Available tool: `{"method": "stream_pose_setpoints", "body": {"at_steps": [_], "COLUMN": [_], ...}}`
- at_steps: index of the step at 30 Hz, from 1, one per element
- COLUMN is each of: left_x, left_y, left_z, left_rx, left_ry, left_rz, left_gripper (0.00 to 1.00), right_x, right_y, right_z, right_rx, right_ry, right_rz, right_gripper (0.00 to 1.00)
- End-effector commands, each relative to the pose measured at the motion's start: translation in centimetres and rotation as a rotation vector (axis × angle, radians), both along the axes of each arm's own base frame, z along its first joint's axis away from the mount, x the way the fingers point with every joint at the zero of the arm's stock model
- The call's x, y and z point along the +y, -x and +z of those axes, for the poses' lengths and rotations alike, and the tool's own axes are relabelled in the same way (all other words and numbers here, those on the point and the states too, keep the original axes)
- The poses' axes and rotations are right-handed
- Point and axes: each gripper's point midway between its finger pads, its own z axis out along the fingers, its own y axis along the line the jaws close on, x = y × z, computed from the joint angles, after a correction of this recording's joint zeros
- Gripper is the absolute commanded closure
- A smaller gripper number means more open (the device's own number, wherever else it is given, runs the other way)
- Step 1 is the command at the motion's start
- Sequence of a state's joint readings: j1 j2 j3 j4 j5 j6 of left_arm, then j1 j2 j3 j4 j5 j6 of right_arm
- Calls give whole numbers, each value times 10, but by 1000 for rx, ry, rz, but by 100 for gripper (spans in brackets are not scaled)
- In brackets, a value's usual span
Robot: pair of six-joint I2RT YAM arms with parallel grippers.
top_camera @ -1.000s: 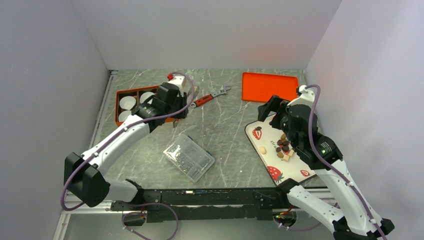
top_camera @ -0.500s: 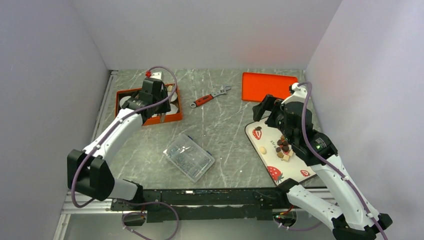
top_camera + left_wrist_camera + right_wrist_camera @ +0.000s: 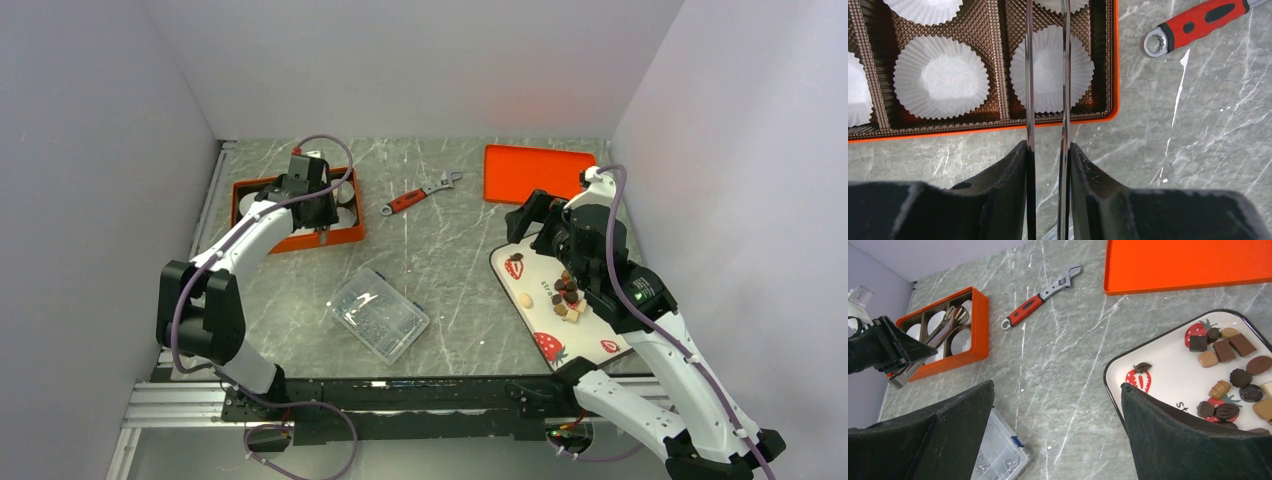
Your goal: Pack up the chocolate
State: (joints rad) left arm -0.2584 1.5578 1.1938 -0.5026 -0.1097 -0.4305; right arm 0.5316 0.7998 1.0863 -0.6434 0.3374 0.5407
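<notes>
The chocolate [image 3: 568,292] is a cluster of small brown, tan and dark pieces on a white strawberry-print plate [image 3: 535,275] at the right. The pieces [image 3: 1223,352] and the plate [image 3: 1173,375] also show in the right wrist view. My left gripper [image 3: 322,232] [image 3: 1048,147] is shut on metal tongs [image 3: 1029,75] [image 3: 945,330]. Their blades stand slightly apart over a white paper cup [image 3: 1050,67] in the orange box [image 3: 290,243] [image 3: 998,129]. The tong tips run out of view. My right gripper [image 3: 540,215] [image 3: 1056,385] is open and empty above the plate's left edge.
A red-handled wrench [image 3: 420,192] [image 3: 1040,297] lies mid-table. An orange tray [image 3: 535,172] [image 3: 1188,262] sits at the back right. A clear plastic parts case [image 3: 378,313] [image 3: 998,455] lies near the front centre. More paper cups [image 3: 940,77] fill the box.
My left arm has swung left and down, carrying the tongs from the box's right edge to over its cups. The right gripper has shifted slightly left.
</notes>
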Motion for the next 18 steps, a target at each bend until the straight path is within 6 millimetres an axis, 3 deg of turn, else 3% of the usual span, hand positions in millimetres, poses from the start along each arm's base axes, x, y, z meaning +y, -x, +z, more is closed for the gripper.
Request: {"method": "stream_pose_setpoints", "body": {"at_steps": [1,10,18], "left_x": [-4,-1,-5], "left_y": [-28,-33,-29], "left_z": [29,28,47], "left_rx": [-109,-96,-127], "left_ry": [27,8,23], "left_rz": [-11,-10,-35], "left_gripper": [69,52,50], "right_x": [0,-1,-2], "right_y": [-1,0,1], "right_z": [8,11,14], "right_rx": [-30,-32,-35], "right_ry": [-5,-8,-14], "right_rz": [3,-1,-1], "right_gripper": [0,0,0]}}
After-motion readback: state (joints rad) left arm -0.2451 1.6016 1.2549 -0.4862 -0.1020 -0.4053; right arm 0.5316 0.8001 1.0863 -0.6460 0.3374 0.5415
